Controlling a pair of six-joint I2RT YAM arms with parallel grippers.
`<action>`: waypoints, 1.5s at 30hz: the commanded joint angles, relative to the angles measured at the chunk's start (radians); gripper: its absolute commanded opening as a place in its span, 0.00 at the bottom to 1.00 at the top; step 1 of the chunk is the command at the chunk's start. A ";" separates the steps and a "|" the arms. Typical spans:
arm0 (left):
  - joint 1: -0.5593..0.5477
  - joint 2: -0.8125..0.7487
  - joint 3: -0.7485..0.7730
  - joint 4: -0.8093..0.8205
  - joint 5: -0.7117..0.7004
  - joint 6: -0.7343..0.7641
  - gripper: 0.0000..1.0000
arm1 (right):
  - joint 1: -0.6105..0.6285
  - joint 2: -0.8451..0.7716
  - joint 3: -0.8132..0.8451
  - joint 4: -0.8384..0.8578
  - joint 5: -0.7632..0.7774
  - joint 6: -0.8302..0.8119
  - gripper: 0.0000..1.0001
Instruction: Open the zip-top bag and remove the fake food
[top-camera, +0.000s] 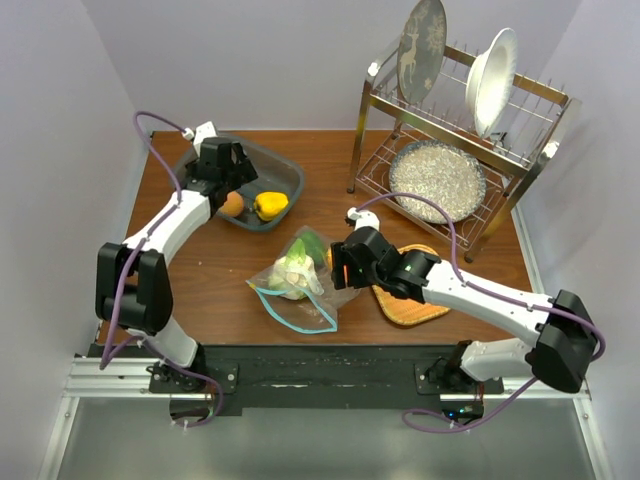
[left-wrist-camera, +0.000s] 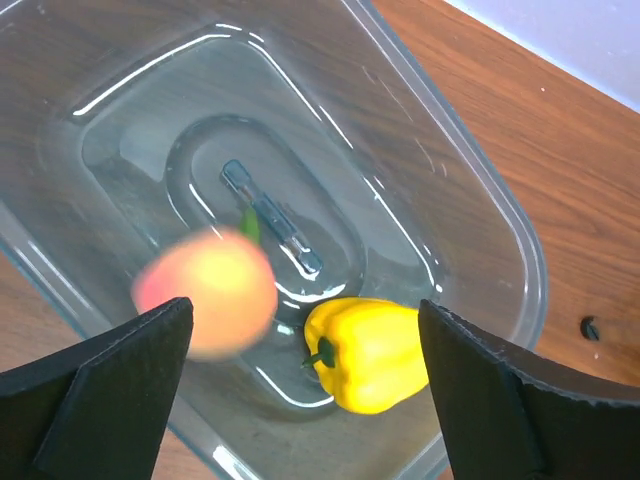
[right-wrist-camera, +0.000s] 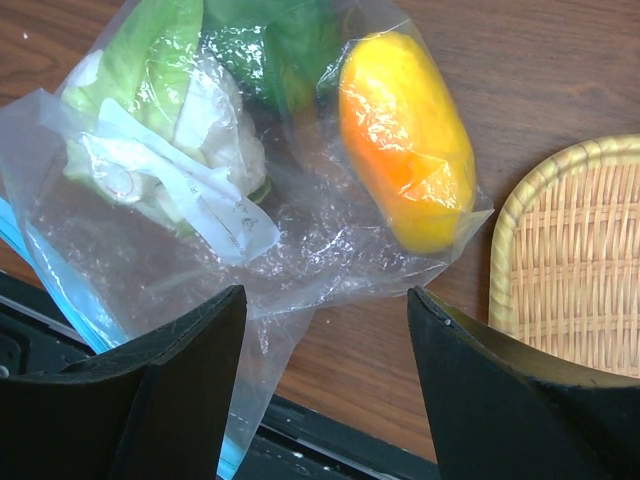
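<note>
Black arm bases sit at the bottom edge of the top view; above them, at mid-frame on the brown counter (top-camera: 200, 270), lies the zip-top bag (top-camera: 318, 300), its teal zip strip (top-camera: 285, 315) bowed into a loop toward the bottom; a white cauliflower (top-camera: 292, 272) and a green piece (top-camera: 310, 245) show through the plastic; the right hand (top-camera: 338, 262) hangs at the bag's right edge; a woven mat (top-camera: 410, 305) lies to the right under that arm; at upper left the left hand (top-camera: 232, 178) hovers over a grey bin (top-camera: 285, 175) that holds a peach (top-camera: 232, 204) and a yellow bell pepper (top-camera: 270, 205); a dish rack (top-camera: 450, 130) with plates stands at upper right.

Left wrist view: the left hand (left-wrist-camera: 305, 350) is spread wide and holds nothing; its two black fingers (left-wrist-camera: 100, 390) fill the lower corners; between them, on the clear bin (left-wrist-camera: 490, 200) floor, sit the blurred peach (left-wrist-camera: 205, 290) at centre left and the pepper (left-wrist-camera: 370, 350) at centre right, just beside each other.

Right wrist view: the right hand (right-wrist-camera: 325, 330) is only part open with nothing gripped; the bag (right-wrist-camera: 300, 250) fills the upper left and middle, a flap of it reaching down between the fingers (right-wrist-camera: 150, 400); whether it touches them cannot be told; inside are the cauliflower (right-wrist-camera: 210, 120), the green piece (right-wrist-camera: 280, 50), a white label (right-wrist-camera: 200, 190) and an orange piece (right-wrist-camera: 405, 140) at upper centre; the mat (right-wrist-camera: 570, 260) shows at the right edge.
</note>
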 joint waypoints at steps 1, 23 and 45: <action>0.001 -0.112 -0.020 -0.031 0.033 0.020 0.92 | 0.000 0.012 0.012 0.011 0.000 -0.023 0.70; -0.624 -1.085 -0.774 -0.262 -0.029 -0.403 0.24 | 0.000 0.375 0.380 0.092 -0.002 -0.049 0.68; -0.810 -0.870 -0.876 0.032 -0.054 -0.422 0.26 | 0.002 0.535 0.428 0.051 0.021 0.007 0.63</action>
